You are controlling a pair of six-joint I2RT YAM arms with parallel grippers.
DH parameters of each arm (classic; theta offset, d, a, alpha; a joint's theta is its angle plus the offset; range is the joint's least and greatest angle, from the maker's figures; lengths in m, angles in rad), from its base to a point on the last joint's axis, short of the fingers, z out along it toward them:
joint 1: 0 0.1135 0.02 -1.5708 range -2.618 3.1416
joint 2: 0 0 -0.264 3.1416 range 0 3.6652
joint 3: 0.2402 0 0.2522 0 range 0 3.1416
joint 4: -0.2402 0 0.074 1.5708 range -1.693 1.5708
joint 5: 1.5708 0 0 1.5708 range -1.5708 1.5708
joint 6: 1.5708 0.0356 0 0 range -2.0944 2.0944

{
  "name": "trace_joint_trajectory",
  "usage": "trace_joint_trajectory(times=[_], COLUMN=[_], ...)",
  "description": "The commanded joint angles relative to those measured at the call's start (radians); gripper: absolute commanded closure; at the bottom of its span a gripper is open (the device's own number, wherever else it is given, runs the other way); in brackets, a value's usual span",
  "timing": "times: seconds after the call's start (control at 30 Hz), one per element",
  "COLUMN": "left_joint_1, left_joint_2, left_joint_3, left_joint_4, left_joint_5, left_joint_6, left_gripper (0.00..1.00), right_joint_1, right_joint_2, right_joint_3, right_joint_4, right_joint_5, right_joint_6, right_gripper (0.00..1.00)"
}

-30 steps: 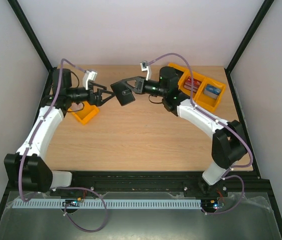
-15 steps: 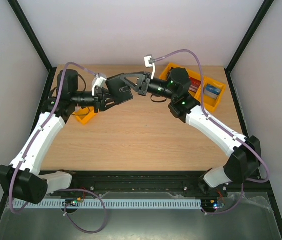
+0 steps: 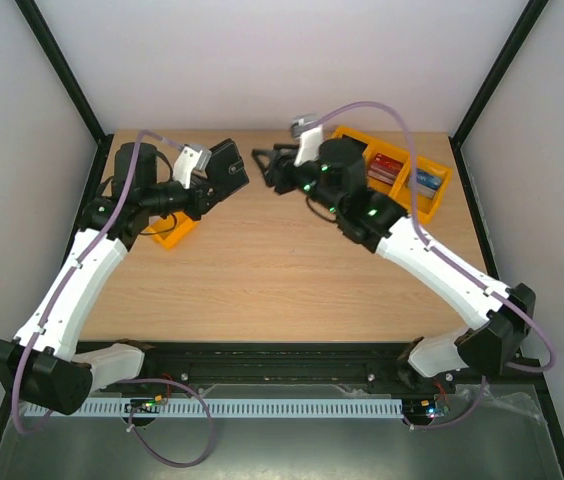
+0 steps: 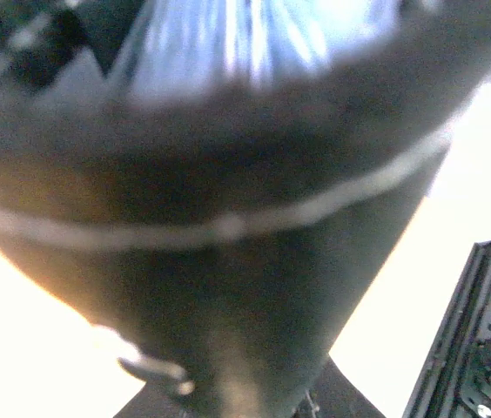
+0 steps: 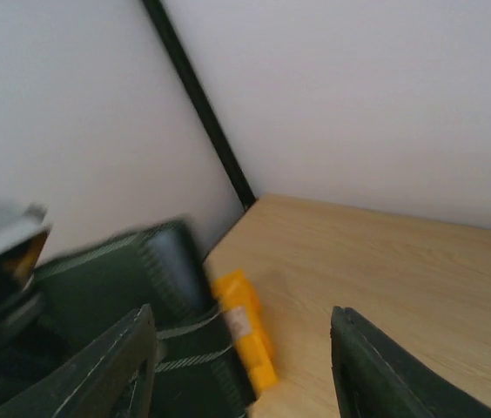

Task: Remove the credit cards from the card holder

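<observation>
The left hand (image 3: 210,181) is raised above the far left part of the wooden counter (image 3: 282,275), and its jaws are closed on the near edge of the card holder (image 3: 228,164). The card holder is clear of the counter surface and tilted, with its free end pointing toward the middle of the far edge. In the left wrist view the black case fills nearly the whole picture. A pale stitch line crosses it and a grey-blue clear pocket shows at the top, but the blur hides any finer detail. The right hand (image 3: 265,166) hovers just beside the card holder, on its right, with a small gap between the two. The right fingers (image 5: 119,366) stand well apart with nothing between them, so this hand is open and holds nothing. Past those fingers, the right wrist view shows the dark case and the left arm's wrist. A small yellow tray (image 3: 169,232) sits on the counter below the left arm. A larger yellow tray (image 3: 432,200) with three compartments sits at the far right corner. One compartment holds a red card stack (image 3: 386,170) and another a blue card stack (image 3: 424,181).
</observation>
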Motion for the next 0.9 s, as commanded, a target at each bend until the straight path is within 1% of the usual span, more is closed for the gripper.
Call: trace_joint_trajectory(times=[0.0, 0.07, 0.17, 0.23, 0.3, 0.4, 0.5, 0.6, 0.63, 0.67, 0.7, 0.73, 0.8, 0.87], left_joint_1=[0.002, 0.006, 0.013, 0.016, 0.016, 0.016, 0.016, 0.017, 0.017, 0.018, 0.019, 0.021, 0.033, 0.049], left_joint_2=[-0.014, -0.013, -0.018, -0.023, -0.025, -0.021, -0.022, -0.026, -0.027, -0.028, -0.029, -0.033, -0.041, -0.052], left_joint_3=[0.031, 0.027, 0.01, 0.0, 0.0, 0.001, 0.003, 0.006, 0.007, 0.007, 0.009, 0.009, 0.009, 0.014], left_joint_4=[-0.014, -0.015, 0.001, 0.006, 0.007, 0.013, 0.012, 0.004, 0.002, -0.003, -0.007, -0.012, -0.025, -0.045], left_joint_5=[-0.107, -0.103, -0.1, -0.086, -0.059, -0.023, -0.019, -0.013, -0.008, -0.002, 0.0, 0.002, 0.006, 0.008], left_joint_6=[0.007, 0.007, -0.005, -0.012, -0.013, -0.022, -0.021, -0.015, -0.013, -0.008, -0.004, -0.001, 0.009, 0.03], left_gripper=[0.98, 0.98, 0.98, 0.98, 0.98, 0.98, 0.98, 0.98, 0.98, 0.98, 0.98, 0.98, 0.98, 0.98], right_joint_1=[0.182, 0.217, 0.223, 0.224, 0.223, 0.223, 0.223, 0.223, 0.222, 0.219, 0.214, 0.203, 0.16, 0.08], right_joint_2=[0.063, 0.103, 0.174, 0.212, 0.237, 0.259, 0.279, 0.298, 0.3, 0.3, 0.301, 0.3, 0.285, 0.244], right_joint_3=[0.064, 0.093, 0.17, 0.23, 0.256, 0.258, 0.262, 0.274, 0.274, 0.272, 0.27, 0.269, 0.249, 0.194], right_joint_4=[-0.173, -0.17, -0.189, -0.215, -0.219, -0.224, -0.237, -0.258, -0.263, -0.267, -0.274, -0.286, -0.317, -0.322], right_joint_5=[0.293, 0.331, 0.292, 0.313, 0.349, 0.38, 0.423, 0.506, 0.541, 0.577, 0.621, 0.661, 0.731, 0.742], right_joint_6=[-0.232, -0.258, -0.24, -0.226, -0.209, -0.188, -0.19, -0.188, -0.184, -0.183, -0.181, -0.178, -0.166, -0.157], right_gripper=[0.45, 0.44, 0.45, 0.5, 0.56, 0.64, 0.69, 0.75, 0.79, 0.85, 0.95, 0.98, 0.98, 0.98])
